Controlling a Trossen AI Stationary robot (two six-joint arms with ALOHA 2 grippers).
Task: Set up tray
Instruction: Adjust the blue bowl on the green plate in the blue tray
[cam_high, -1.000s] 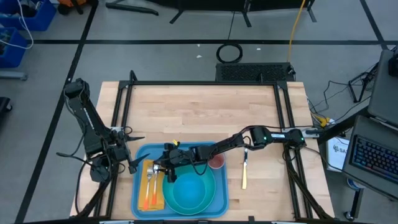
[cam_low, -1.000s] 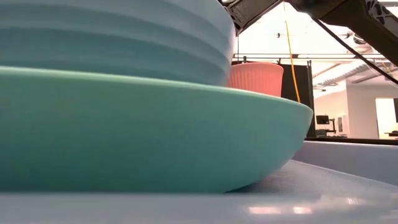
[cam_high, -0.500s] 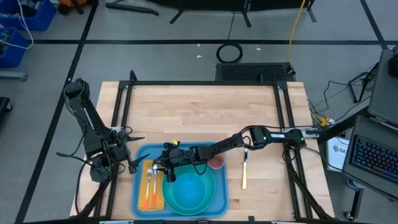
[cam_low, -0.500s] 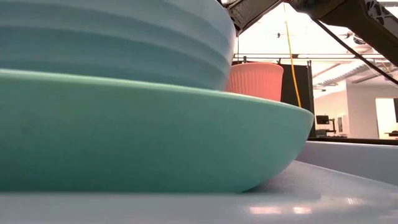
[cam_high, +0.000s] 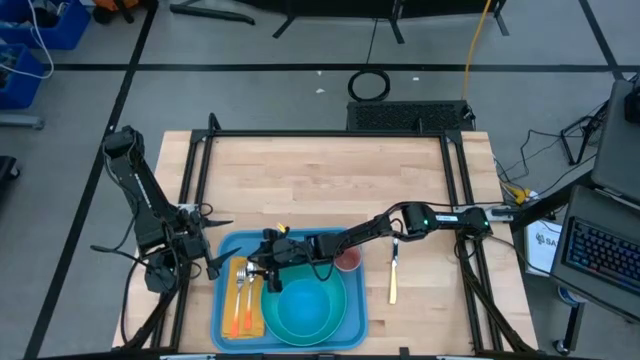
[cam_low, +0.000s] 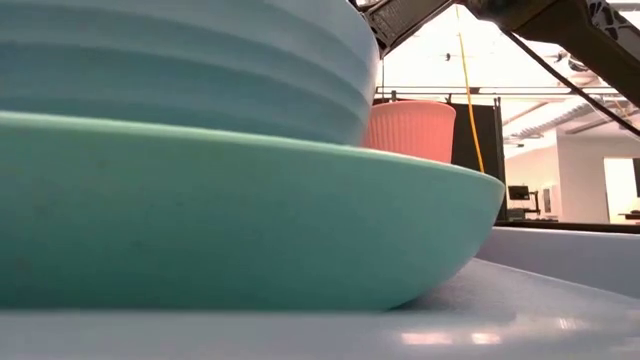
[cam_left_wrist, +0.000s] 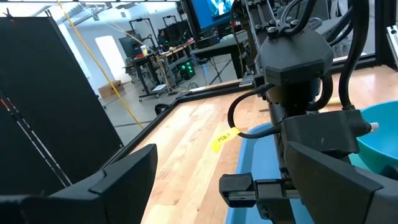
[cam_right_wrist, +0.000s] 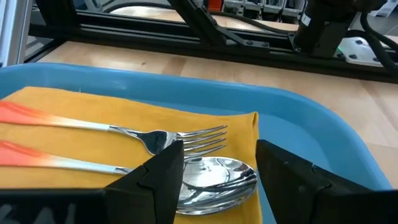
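On the tray (cam_high: 352, 318): napkin (cam_high: 243, 322), fork (cam_right_wrist: 124, 129), spoon (cam_right_wrist: 205, 173), plate (cam_high: 325, 318).

Robotics lab or workshop. Wooden worktable (cam_high: 330, 180) in a black metal frame on a grey concrete floor with taped lines. Keyboard (cam_high: 607, 252) and monitor at 3 o'clock, blue bins (cam_high: 40, 30) at 10 o'clock, loose cables (cam_high: 368, 84) at 12. Left wrist view: more workbenches (cam_left_wrist: 158, 62), screens and racks of equipment behind.

Blue tray (cam_high: 352, 318) at the table's (cam_high: 330, 180) near edge, right claw (cam_high: 262, 272) above its cutlery (cam_high: 240, 292)
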